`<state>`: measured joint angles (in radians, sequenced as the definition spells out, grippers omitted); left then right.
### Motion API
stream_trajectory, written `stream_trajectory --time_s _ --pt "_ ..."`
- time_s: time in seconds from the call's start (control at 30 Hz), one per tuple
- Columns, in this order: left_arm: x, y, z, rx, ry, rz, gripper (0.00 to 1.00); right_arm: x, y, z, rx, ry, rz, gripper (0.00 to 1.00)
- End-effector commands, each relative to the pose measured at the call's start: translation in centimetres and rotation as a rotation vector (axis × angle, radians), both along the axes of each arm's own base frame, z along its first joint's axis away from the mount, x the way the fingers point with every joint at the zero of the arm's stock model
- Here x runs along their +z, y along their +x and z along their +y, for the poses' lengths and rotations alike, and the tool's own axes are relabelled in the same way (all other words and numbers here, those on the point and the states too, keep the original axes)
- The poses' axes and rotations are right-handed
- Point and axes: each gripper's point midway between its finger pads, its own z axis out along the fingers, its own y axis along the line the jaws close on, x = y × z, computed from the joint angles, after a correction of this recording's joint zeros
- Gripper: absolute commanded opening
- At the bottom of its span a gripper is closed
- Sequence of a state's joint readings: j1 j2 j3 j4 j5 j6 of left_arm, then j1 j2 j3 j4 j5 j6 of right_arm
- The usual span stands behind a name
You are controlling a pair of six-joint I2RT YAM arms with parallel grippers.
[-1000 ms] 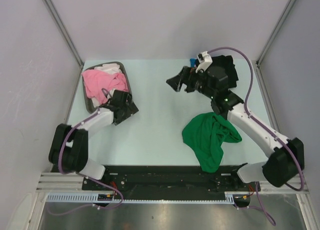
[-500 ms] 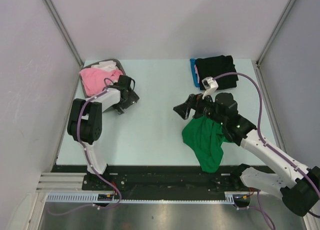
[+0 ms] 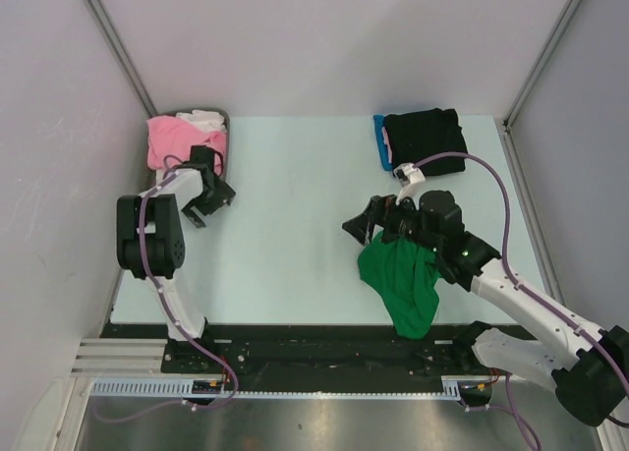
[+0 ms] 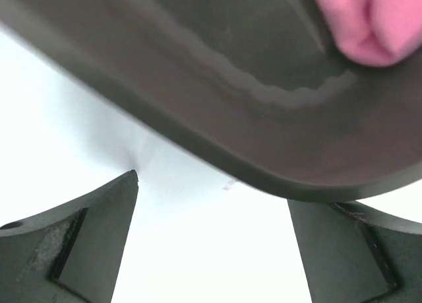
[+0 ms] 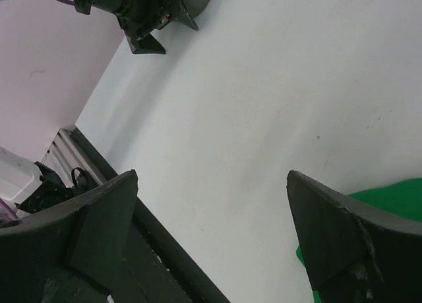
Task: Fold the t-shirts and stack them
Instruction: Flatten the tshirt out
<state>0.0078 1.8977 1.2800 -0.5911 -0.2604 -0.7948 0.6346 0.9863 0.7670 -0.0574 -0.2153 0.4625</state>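
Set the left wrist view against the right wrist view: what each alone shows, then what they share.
Left wrist only: the tray's glossy wall close up. Right wrist only: the green t-shirt's edge and the left gripper seen from outside. Both: the pale table, the tray with the pink t-shirt, and open fingers below.

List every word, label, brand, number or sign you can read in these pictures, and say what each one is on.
None can be read in any view.
The green t-shirt, the black t-shirt and the pink t-shirt show no print or legible label.
The dark tray shows no marking in the close wrist view.
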Motion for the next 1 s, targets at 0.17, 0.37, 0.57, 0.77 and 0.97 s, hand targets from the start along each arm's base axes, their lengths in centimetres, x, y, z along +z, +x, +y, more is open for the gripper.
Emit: stream_trajectory --time_s 0.17,0.37,0.57,0.77,0.97 --pt "3.1 -1.5 7.5 0.097 0.099 -0.047 0.97 0.7 0.0 1.4 0.056 0.054 -0.023 1.00" --pt "5.1 0.8 8.1 0.066 0.097 -0.081 0.97 0.0 0.0 0.9 0.029 0.031 -0.004 1.00" --pt "6.7 2.5 7.2 0.022 0.056 -0.166 0.97 -2.8 1.0 -2.1 -0.116 -0.085 0.059 1.00" --pt "8.2 -1.6 -0.5 -0.070 -0.070 -0.289 0.96 -4.3 2.2 -5.7 -0.233 -0.243 0.070 1.00" --pt "12.5 -6.5 -8.6 -0.289 -0.090 -0.444 0.97 -8.9 -1.0 -2.6 -0.006 -0.429 0.189 1.00"
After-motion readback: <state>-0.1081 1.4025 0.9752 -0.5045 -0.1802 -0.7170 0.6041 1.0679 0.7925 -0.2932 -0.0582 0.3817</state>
